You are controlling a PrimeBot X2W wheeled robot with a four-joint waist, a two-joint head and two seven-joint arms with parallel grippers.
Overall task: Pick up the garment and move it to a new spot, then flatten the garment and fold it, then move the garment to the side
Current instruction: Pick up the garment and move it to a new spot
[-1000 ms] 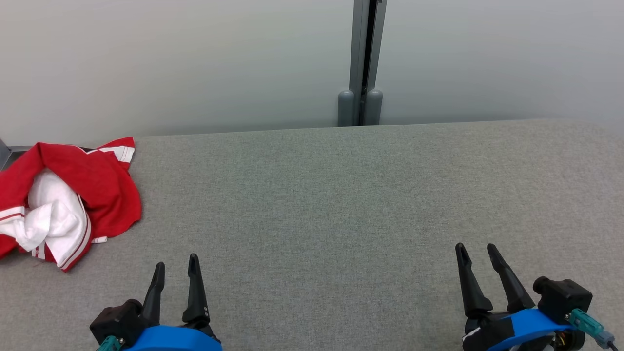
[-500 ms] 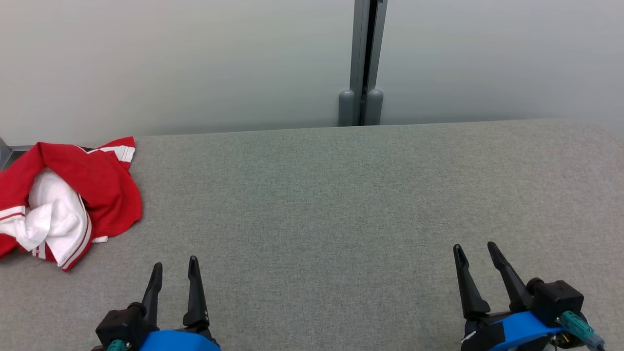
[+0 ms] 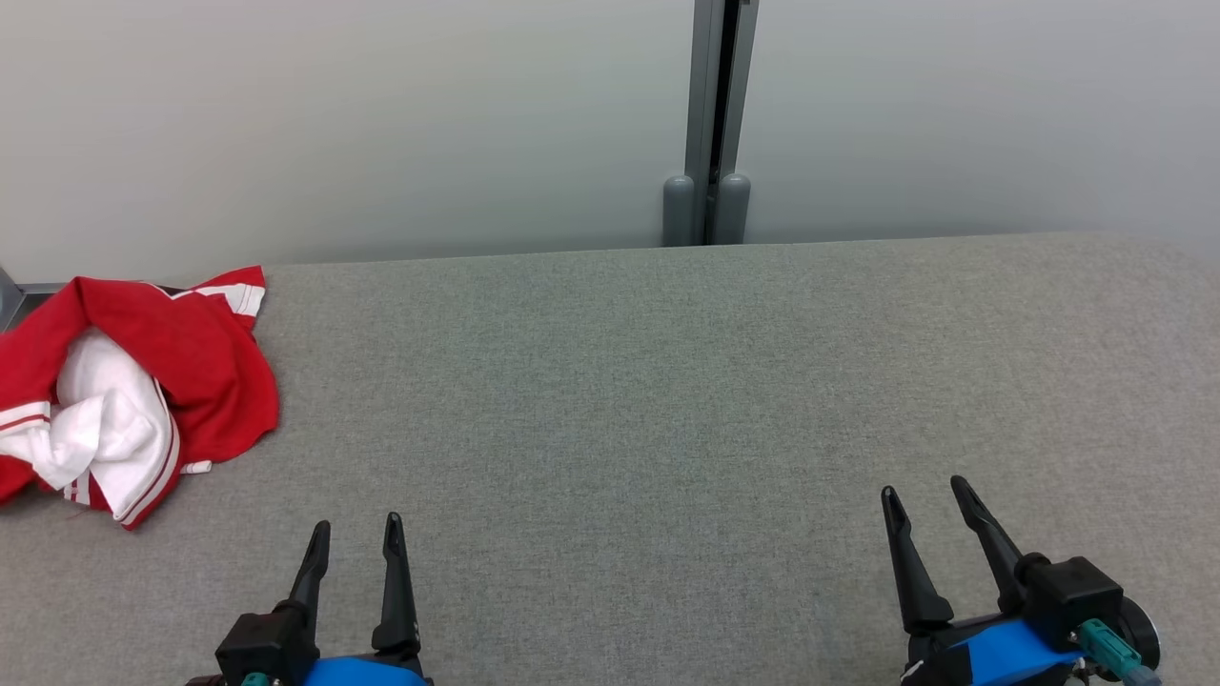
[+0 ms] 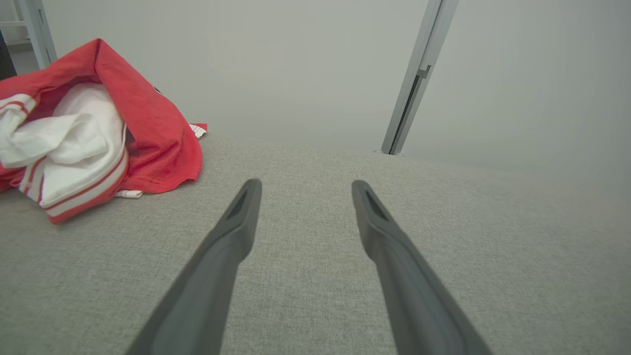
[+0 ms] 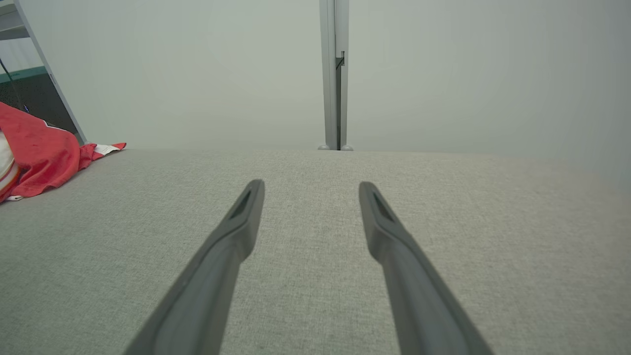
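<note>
Nearest the robot, the left hand [image 3: 356,522] hovers low over the near part of the bench [image 3: 667,381], its 2 fingers spread wide with nothing between them. The right hand [image 3: 924,486] sits well apart on the other side, equally wide open and empty, fingers pointing toward the far edge.

Farther out and to the left lies the garment [image 3: 191,372], a red top with white lining and white stripes, bunched in a loose heap at the bench's left end. Part of it runs past the left edge of the head view, so its full extent cannot be told. In the left wrist view it sits ahead and left of the fingers, apart from them. In the right wrist view a red corner of it shows at the far left.

So the left hand is clearly the nearer one, and the reach looks to go forward and to the left, across bare bench. The heap shows no clean long axis. A striped cuff or hem [image 3: 238,293] sticks out toward the far edge, and the nearest fold is the striped white edge at its lower right.

Beyond the bench stands a pale wall [image 3: 381,124] with a grey upright post [image 3: 707,124].
</note>
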